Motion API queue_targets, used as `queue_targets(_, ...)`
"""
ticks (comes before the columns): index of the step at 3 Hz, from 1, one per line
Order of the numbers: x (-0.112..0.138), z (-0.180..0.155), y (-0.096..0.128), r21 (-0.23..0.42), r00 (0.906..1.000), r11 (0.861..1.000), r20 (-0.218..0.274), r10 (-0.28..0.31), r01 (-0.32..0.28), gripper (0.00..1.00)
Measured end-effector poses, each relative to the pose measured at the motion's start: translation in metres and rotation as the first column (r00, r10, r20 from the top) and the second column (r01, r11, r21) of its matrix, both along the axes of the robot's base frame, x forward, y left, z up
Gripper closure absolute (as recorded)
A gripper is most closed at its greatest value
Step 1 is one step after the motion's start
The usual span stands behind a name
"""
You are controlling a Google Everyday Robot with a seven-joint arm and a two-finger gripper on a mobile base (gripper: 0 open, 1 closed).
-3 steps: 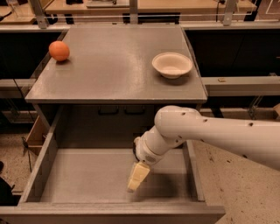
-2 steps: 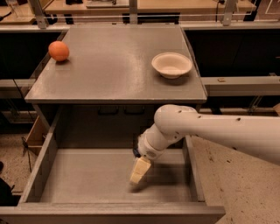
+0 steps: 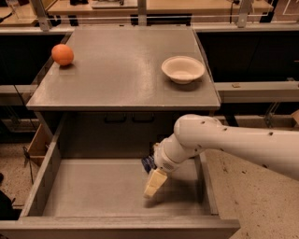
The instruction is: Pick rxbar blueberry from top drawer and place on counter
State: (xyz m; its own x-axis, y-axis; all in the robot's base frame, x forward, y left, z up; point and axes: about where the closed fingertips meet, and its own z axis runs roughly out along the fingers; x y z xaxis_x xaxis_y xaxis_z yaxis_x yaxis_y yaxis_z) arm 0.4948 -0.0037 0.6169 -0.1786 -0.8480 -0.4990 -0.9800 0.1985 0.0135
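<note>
The top drawer (image 3: 46, 179) is pulled open below the counter (image 3: 121, 74). My gripper (image 3: 154, 183) reaches down into the drawer right of its middle, tip close to the grey floor. A small dark blue bit, the rxbar blueberry (image 3: 148, 163), shows just left of the wrist near the drawer's back. The arm hides most of it. I cannot tell whether the gripper touches it.
An orange fruit (image 3: 62, 54) sits at the counter's far left. A white bowl (image 3: 182, 69) sits at its right side. My white arm (image 3: 233, 142) crosses the drawer's right wall (image 3: 207, 186). Pale wooden tabletops (image 3: 159, 6) stand behind.
The gripper has shifted slightly to the right and a little toward the drawer's back. The dark blue bit now shows beside the wrist. The orange and the bowl have not moved.
</note>
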Motion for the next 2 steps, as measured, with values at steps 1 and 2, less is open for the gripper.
queue_targets(1, 0.006, 0.008, -0.027, 0.012, 0.9968, 0.999, 0.069, -0.04, 0.039, 0.0)
queue_targets(2, 0.017, 0.005, -0.046, 0.027, 0.9913, 0.998, 0.116, -0.063, 0.06, 0.0)
